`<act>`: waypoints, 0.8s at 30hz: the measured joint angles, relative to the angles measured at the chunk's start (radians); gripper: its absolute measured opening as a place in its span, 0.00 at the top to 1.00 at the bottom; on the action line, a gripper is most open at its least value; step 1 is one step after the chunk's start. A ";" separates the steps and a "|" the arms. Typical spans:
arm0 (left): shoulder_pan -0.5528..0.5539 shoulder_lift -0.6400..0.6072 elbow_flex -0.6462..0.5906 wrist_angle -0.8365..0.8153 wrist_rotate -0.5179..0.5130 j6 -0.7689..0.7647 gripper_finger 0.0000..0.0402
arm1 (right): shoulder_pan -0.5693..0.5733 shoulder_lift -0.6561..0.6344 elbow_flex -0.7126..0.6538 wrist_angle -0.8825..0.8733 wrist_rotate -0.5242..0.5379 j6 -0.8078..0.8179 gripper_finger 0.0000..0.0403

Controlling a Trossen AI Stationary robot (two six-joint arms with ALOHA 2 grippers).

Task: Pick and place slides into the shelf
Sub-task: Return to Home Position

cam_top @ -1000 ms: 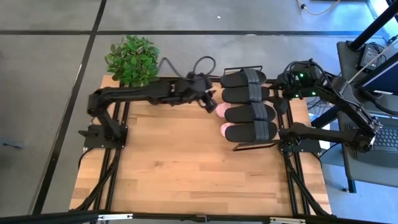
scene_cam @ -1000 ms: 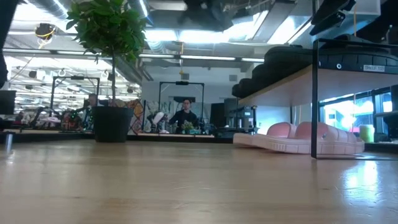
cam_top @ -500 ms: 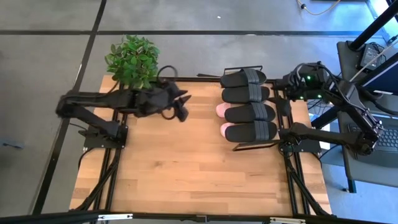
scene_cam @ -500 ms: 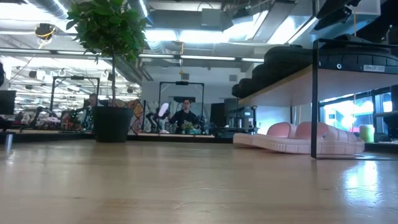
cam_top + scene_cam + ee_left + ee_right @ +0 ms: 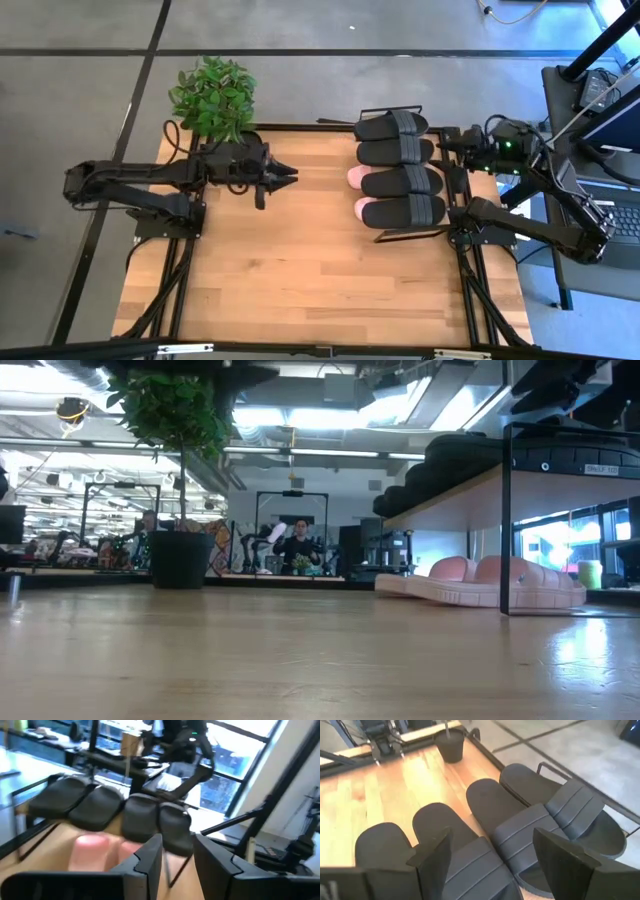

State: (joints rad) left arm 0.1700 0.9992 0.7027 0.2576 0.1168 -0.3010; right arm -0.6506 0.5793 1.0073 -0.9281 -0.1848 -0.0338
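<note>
Four black slides (image 5: 402, 167) lie side by side on the shelf's top, soles down, and hide most of its wooden board. They show again in the right wrist view (image 5: 485, 845) and the left wrist view (image 5: 125, 810). Two pink slides (image 5: 480, 582) rest on the table under the shelf (image 5: 505, 510), their ends poking out (image 5: 358, 192). My left gripper (image 5: 283, 174) hovers nearly shut over the table left of the shelf, pointing at it (image 5: 177, 851). My right gripper (image 5: 458, 148) is open at the shelf's right side, above the black slides (image 5: 492, 837).
A potted plant (image 5: 212, 95) stands at the table's far left corner, its dark pot (image 5: 182, 558) on the wood. Bare tabletop (image 5: 300, 270) spreads across the near half. A person (image 5: 297, 545) is in the room far behind the table.
My left arm has drawn back from the shelf toward the table's left edge, folding in, with its gripper still pointing right. My right gripper has barely moved. The slides have stayed put.
</note>
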 joint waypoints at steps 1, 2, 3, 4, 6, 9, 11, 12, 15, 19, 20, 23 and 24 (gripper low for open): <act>0.018 -0.014 -0.023 0.002 0.008 -0.005 0.74 | 0.000 -0.018 -0.011 0.009 0.000 0.000 0.32; 0.031 -0.029 -0.045 0.005 0.014 -0.008 0.74 | 0.000 -0.038 -0.021 0.018 0.000 0.000 0.32; 0.042 -0.047 -0.068 0.005 0.020 -0.007 0.74 | 0.000 -0.058 -0.029 0.027 0.001 0.000 0.32; 0.050 -0.068 -0.089 0.010 0.026 -0.006 0.74 | 0.000 -0.079 -0.036 0.039 0.000 0.000 0.32; 0.059 -0.105 -0.126 0.047 0.033 -0.004 0.74 | 0.000 -0.123 -0.050 0.060 0.001 0.011 0.32; 0.072 -0.168 -0.185 0.088 0.031 0.013 0.74 | 0.000 -0.183 -0.081 0.104 0.001 0.031 0.32; 0.081 -0.209 -0.226 0.120 0.029 0.014 0.74 | 0.000 -0.217 -0.101 0.138 0.002 0.032 0.32; 0.085 -0.229 -0.249 0.144 0.027 0.014 0.74 | 0.000 -0.230 -0.111 0.160 0.002 0.036 0.32; 0.097 -0.269 -0.321 0.211 0.025 0.012 0.74 | 0.000 -0.263 -0.139 0.196 0.009 0.070 0.32; 0.126 -0.324 -0.408 0.247 0.024 -0.023 0.74 | 0.000 -0.308 -0.181 0.221 0.014 0.086 0.32; 0.134 -0.338 -0.427 0.248 0.024 -0.036 0.74 | 0.000 -0.319 -0.187 0.221 0.021 0.088 0.32; 0.152 -0.377 -0.487 0.251 0.024 -0.063 0.74 | 0.000 -0.358 -0.207 0.221 0.051 0.117 0.32; 0.157 -0.390 -0.505 0.258 0.025 -0.069 0.74 | 0.000 -0.373 -0.213 0.221 0.064 0.127 0.32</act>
State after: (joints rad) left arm 0.3274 0.6090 0.1980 0.5157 0.1413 -0.3704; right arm -0.6506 0.2059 0.7942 -0.7067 -0.1211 0.0933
